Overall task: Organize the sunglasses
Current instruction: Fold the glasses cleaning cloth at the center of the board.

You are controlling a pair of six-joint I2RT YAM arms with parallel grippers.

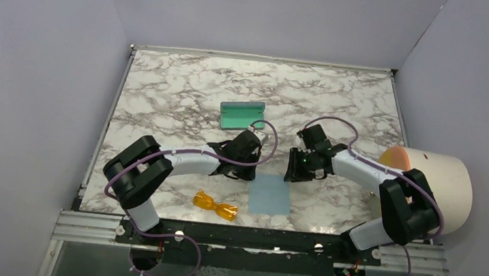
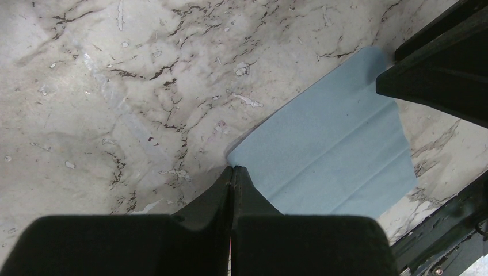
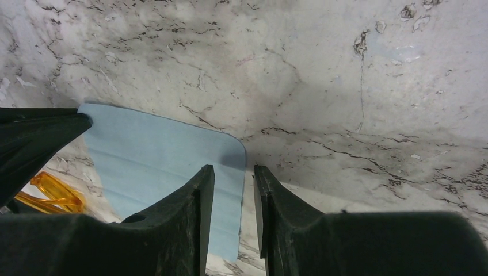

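Sunglasses (image 1: 215, 205) lie folded on the worktop (image 1: 185, 91) near the front edge, just left of the blue cloth (image 1: 270, 194) and not touching it. The case (image 1: 241, 115) sits further back, green inside showing.

Probably light, stiff thin plastic with slick lenses and weak hinges. I'd pinch across the bridge or folded frame, not the lenses.

Left gripper (image 1: 249, 173): fingers pressed together, empty, tip at the cloth's far-left corner. Right gripper (image 1: 290, 175): narrowly parted, low over the far-right corner. Both arms reach inward, neither at the glasses.
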